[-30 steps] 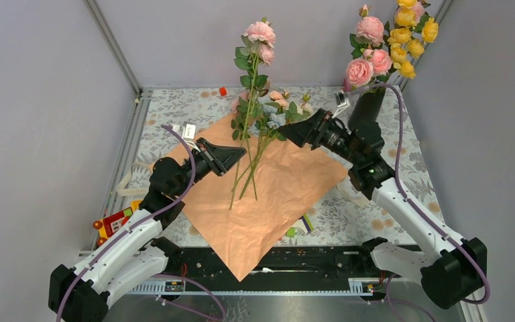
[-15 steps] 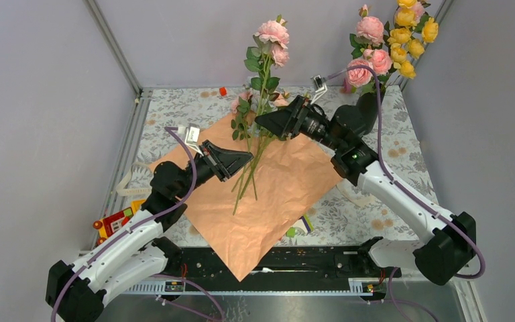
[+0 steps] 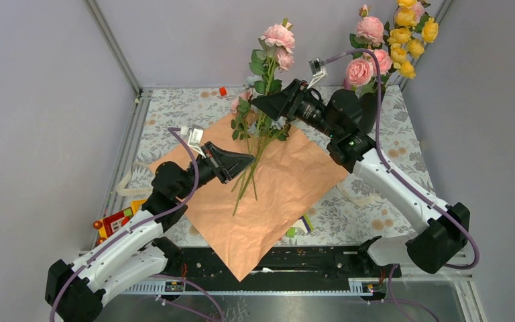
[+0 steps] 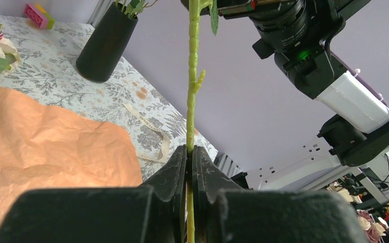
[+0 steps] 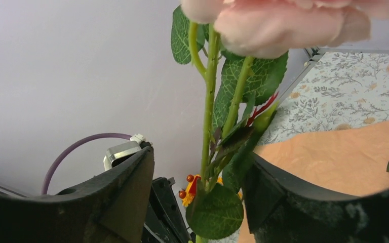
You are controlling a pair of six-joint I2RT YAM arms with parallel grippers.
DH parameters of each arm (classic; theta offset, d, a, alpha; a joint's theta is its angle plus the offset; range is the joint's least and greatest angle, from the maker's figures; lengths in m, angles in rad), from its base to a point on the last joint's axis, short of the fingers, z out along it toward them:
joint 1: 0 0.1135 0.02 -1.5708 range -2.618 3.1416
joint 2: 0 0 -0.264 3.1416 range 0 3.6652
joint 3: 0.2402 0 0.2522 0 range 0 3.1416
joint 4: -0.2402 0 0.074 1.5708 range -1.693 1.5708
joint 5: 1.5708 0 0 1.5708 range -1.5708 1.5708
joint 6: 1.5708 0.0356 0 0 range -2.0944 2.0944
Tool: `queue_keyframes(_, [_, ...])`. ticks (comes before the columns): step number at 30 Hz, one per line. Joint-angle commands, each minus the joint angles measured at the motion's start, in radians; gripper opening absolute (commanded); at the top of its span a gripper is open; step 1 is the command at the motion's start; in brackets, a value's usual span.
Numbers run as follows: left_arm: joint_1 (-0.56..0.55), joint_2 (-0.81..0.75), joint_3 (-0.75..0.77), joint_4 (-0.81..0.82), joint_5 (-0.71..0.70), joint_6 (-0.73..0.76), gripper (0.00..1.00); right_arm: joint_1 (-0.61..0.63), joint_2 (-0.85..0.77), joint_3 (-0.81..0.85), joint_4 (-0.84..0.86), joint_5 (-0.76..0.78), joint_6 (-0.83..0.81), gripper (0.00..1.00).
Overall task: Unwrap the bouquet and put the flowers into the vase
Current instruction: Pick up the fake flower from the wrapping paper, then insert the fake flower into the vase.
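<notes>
The peach wrapping paper [image 3: 275,191] of the bouquet lies flat and open on the table. Small flowers [image 3: 249,126] lie at its far corner with thin green stems [image 3: 245,182] trailing over the paper. My left gripper [image 3: 247,160] [image 4: 190,150] is shut on the green stem [image 4: 193,76] of a tall pink rose [image 3: 278,36], held nearly upright. My right gripper [image 3: 257,104] [image 5: 202,167] is open, its jaws either side of that stem [image 5: 208,101] and its leaves, below the bloom [image 5: 273,20]. The black vase [image 3: 370,113] [image 4: 104,45] stands back right, partly hidden behind the right arm, with big pink and yellow blooms in it.
A beige ribbon [image 4: 154,136] lies on the patterned tablecloth right of the paper. A red and yellow toy [image 3: 110,223] sits at the left edge, a small red block [image 3: 222,90] at the back. Metal frame posts [image 3: 114,47] and grey walls close in the table.
My right arm swung left from near the vase to the rose stem and its jaws narrowed around it. The left gripper shifted slightly right, tilting the rose further to the right.
</notes>
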Motion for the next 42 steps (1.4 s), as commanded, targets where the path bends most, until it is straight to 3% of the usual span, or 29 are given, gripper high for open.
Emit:
queue_keyframes(1, [-0.007, -0.008, 0.011, 0.029, 0.018, 0.039, 0.00, 0.009, 0.014, 0.054, 0.001, 0.023, -0.033, 0.62])
queue_keyframes(6, [-0.007, -0.003, 0.022, 0.009, 0.010, 0.054, 0.00, 0.009, 0.017, 0.055, -0.014, 0.027, -0.054, 0.43])
queue_keyframes(12, [-0.008, 0.015, 0.038, -0.022, 0.006, 0.071, 0.00, 0.008, 0.014, 0.052, -0.017, 0.027, -0.066, 0.06])
queue_keyframes(14, [-0.008, 0.014, 0.042, -0.047, -0.016, 0.075, 0.00, 0.008, 0.008, 0.047, -0.018, 0.027, -0.073, 0.00])
queue_keyframes(17, [-0.007, 0.017, 0.046, -0.067, -0.035, 0.081, 0.00, 0.008, -0.003, 0.038, -0.019, 0.028, -0.089, 0.00])
queue_keyframes(19, [-0.008, 0.023, 0.056, -0.089, -0.040, 0.085, 0.11, 0.009, -0.012, 0.031, -0.023, 0.030, -0.104, 0.00])
queue_keyframes(20, [-0.008, 0.028, 0.062, -0.101, -0.041, 0.091, 0.20, 0.008, -0.018, 0.027, -0.022, 0.031, -0.112, 0.00])
queue_keyframes(24, [-0.007, 0.040, 0.102, -0.180, -0.060, 0.140, 0.76, 0.010, -0.060, 0.010, -0.050, 0.049, -0.182, 0.00])
queue_keyframes(26, [-0.006, 0.043, 0.127, -0.249, -0.078, 0.185, 0.88, 0.012, -0.091, 0.000, -0.080, 0.065, -0.235, 0.00])
queue_keyframes(33, [0.056, 0.075, 0.259, -0.533, -0.135, 0.362, 0.98, 0.015, -0.254, 0.011, -0.346, 0.204, -0.517, 0.00])
queue_keyframes(39, [0.279, 0.085, 0.321, -0.678, -0.068, 0.412, 0.99, 0.007, -0.408, 0.015, -0.544, 0.519, -0.760, 0.00])
queue_keyframes(42, [0.391, 0.089, 0.346, -0.721, -0.044, 0.422, 0.99, -0.055, -0.434, 0.036, -0.599, 0.579, -0.829, 0.00])
